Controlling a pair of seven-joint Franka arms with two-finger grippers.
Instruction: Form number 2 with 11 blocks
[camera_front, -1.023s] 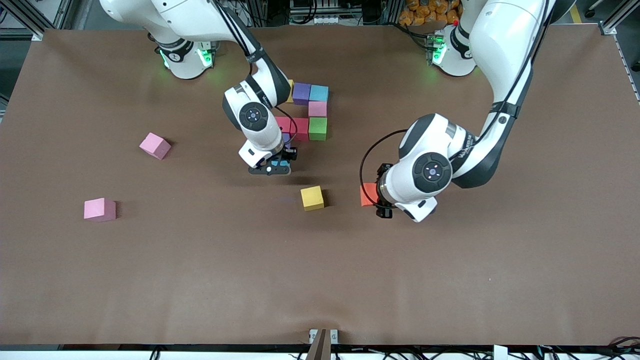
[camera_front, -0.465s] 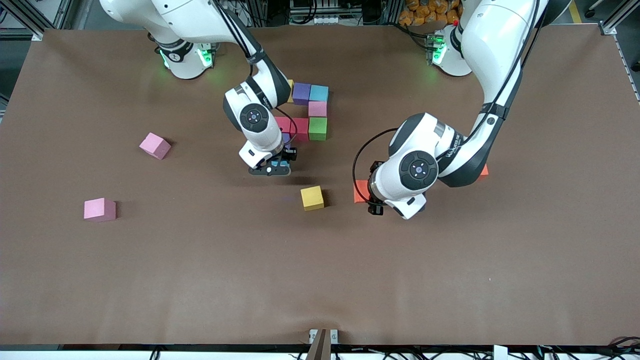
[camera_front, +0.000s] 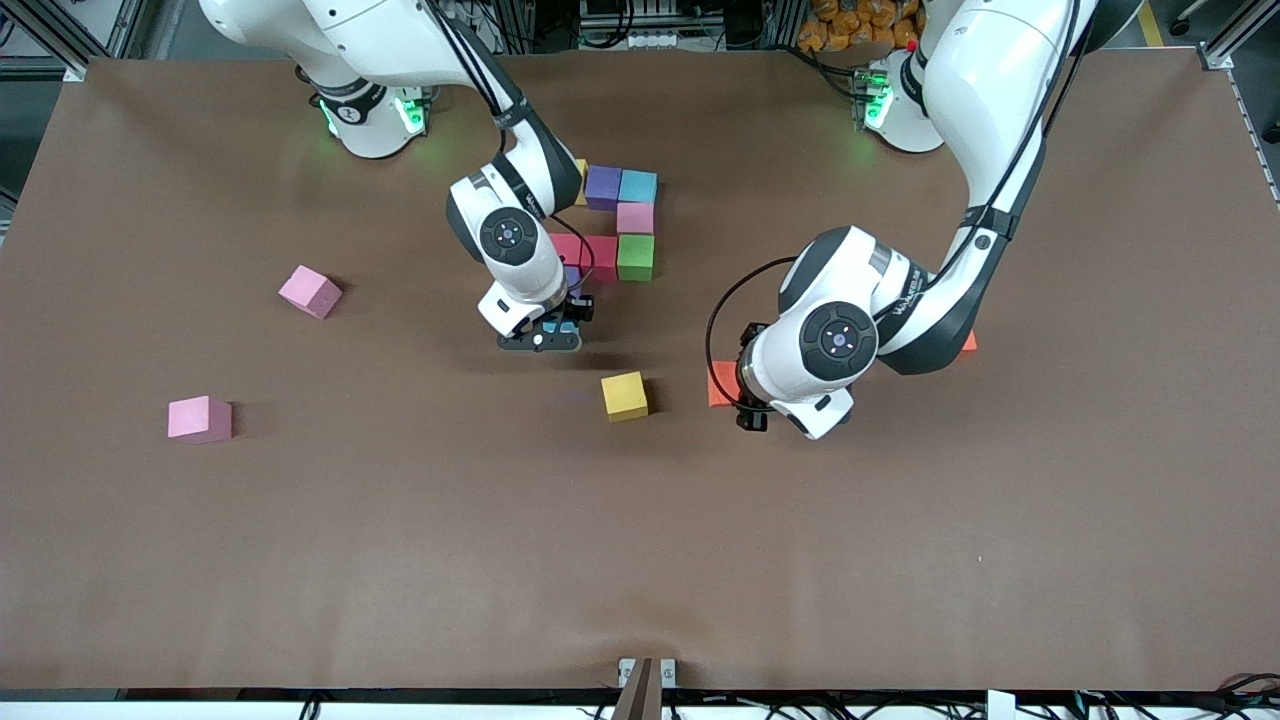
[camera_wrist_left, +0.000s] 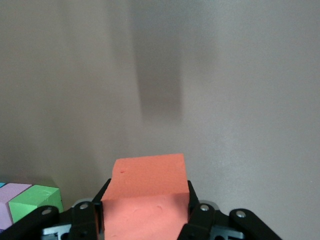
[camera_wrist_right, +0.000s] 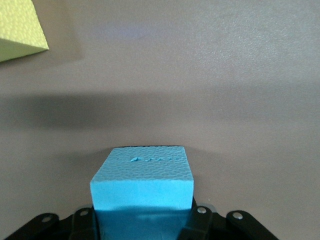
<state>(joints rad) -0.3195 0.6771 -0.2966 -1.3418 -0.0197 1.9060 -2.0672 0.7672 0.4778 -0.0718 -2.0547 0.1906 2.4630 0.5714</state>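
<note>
The unfinished 2 (camera_front: 612, 225) lies on the tabletop (camera_front: 640, 560) near the robots' bases, its visible blocks purple, light blue, pink, green and red, all touching; a yellow corner peeks from under the right arm. The right gripper (camera_front: 552, 330), jaws clamped on a blue block (camera_wrist_right: 142, 187), hangs at the figure's open end, seemingly placing the next piece. The left gripper (camera_front: 748, 392), jaws closed on an orange block (camera_wrist_left: 146, 197), hovers over bare tabletop toward the left arm's end, apparently waiting its turn. A loose yellow block (camera_front: 624, 396) sits between the two grippers; two pink blocks (camera_front: 309, 291) (camera_front: 199, 419) lie well apart toward the right arm's end. The next move likely calls for seating the blue block flush against the figure without nudging its neighbours.
</note>
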